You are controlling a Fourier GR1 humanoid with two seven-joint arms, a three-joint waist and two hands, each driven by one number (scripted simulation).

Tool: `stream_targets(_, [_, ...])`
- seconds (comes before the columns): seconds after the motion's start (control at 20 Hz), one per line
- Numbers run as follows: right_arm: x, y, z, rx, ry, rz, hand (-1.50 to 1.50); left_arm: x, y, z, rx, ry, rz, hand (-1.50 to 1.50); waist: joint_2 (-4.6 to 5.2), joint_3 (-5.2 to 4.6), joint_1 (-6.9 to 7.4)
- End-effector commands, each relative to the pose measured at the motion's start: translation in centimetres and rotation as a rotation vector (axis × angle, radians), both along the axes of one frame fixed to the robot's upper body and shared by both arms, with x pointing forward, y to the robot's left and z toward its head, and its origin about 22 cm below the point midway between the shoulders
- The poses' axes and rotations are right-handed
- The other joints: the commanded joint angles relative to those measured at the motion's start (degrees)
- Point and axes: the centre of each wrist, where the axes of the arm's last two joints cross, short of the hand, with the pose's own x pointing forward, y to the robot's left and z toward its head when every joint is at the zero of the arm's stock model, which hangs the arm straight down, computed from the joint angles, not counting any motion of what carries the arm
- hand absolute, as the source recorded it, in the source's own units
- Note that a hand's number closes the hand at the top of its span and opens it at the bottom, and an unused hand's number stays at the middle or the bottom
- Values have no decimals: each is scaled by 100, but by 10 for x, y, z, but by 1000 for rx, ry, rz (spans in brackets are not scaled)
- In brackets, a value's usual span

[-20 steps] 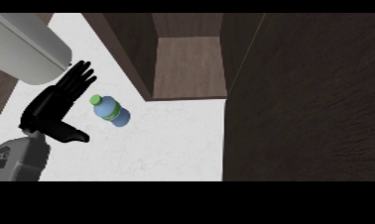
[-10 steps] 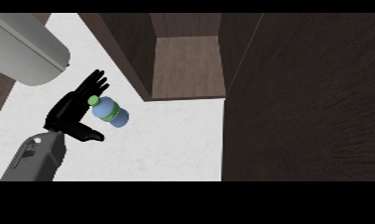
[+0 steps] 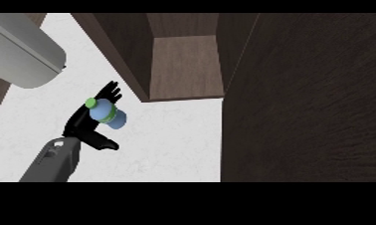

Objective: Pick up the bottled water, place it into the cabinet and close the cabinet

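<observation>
Left hand at the bottled water, open cabinet just beyond

The left hand (image 3: 86, 122) is right up against the bottled water (image 3: 107, 115), fingers stretched straight past its green cap, thumb angled out below; nothing curled round the bottle. It sits on the white counter (image 3: 169, 144), near the front of the dark wood cabinet (image 3: 183, 69), whose open compartment shows above. A grey rounded appliance (image 3: 26, 57) sits at upper left.

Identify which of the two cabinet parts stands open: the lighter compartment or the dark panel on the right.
The lighter compartment is open: its wooden interior shows. The dark panel presents only a flat face. The bottled water sits at the left hand.
</observation>
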Motion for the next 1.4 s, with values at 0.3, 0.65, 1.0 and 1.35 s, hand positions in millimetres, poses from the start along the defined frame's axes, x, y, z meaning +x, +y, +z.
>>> stream_targets(0.3, [-13, -1, 31, -49, -51, -13, -150, -5, -11, -15, -7, -108, -40, 150, -6, -3, -7])
stream_targets(0.65, [-15, -1, 25, -37, -45, -38, -150, -40, -28, -44, 153, -298, 54, 150, -29, 5, 96])
stream_targets(1.0, [-13, -4, 11, -46, -21, -57, -150, -97, -63, -80, 154, -342, 296, 150, -47, 20, 266])
stream_targets(1.35, [-17, -9, 28, -44, -25, -61, -150, -55, -109, -55, 83, -332, 262, 150, -81, 33, 278])
